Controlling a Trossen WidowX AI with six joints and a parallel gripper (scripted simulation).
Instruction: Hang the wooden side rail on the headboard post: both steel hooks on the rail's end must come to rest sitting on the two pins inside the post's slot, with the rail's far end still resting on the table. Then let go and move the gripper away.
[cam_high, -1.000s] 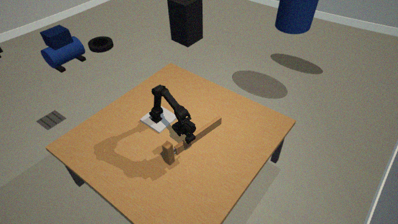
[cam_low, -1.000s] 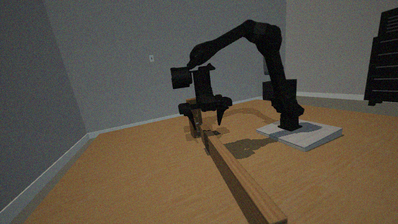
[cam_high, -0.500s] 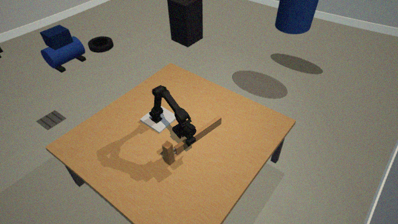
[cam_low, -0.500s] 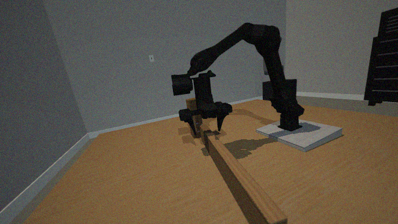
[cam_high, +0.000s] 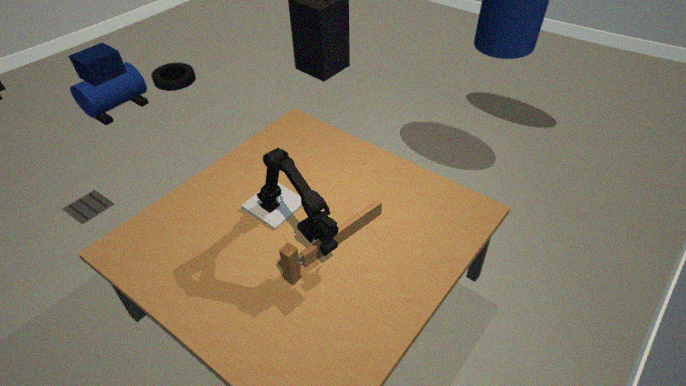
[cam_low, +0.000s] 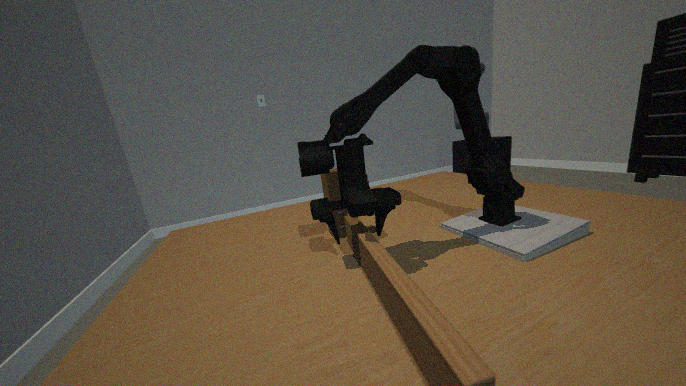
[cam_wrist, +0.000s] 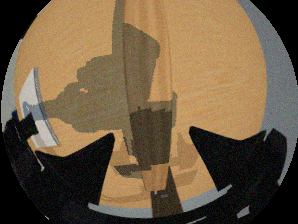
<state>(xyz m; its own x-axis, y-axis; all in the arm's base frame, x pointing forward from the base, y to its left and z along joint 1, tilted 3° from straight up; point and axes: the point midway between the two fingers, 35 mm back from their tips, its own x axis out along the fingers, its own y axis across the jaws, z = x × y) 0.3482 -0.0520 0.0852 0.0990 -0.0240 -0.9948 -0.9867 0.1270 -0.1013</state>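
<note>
In the top view, at far left beyond the table (cam_high: 375, 310) (cam_low: 200, 300) (cam_wrist: 220, 65), a grate (cam_high: 88, 206) lies on the floor, left of the post. Further behind the post are the blue tank (cam_high: 112, 92) and, right of it, a tyre (cam_high: 173, 76). The white plate (cam_high: 274, 222) (cam_low: 525, 247) (cam_wrist: 44, 131) lies behind the post and carries the arm (cam_high: 299, 181) (cam_low: 390, 90).

The post (cam_high: 290, 265) (cam_low: 330, 185) (cam_wrist: 167, 205) stands upright on the table. Just to its right, some metal of the hooks (cam_high: 301, 259) shows between post and rail. I cannot tell whether they sit on the pins.

The gripper (cam_high: 318, 241) (cam_low: 359, 239) (cam_wrist: 152, 133) is near the post, over the post-side part of the rail. Its fingers are wide apart, one on each side of the wood, and they hold nothing.

The rail (cam_high: 360, 222) (cam_low: 425, 320) (cam_wrist: 162, 65) extends from beside the post towards the right and back, and its far end rests on the table. Behind the post, at far right, is a blue drum (cam_high: 509, 27).
</note>
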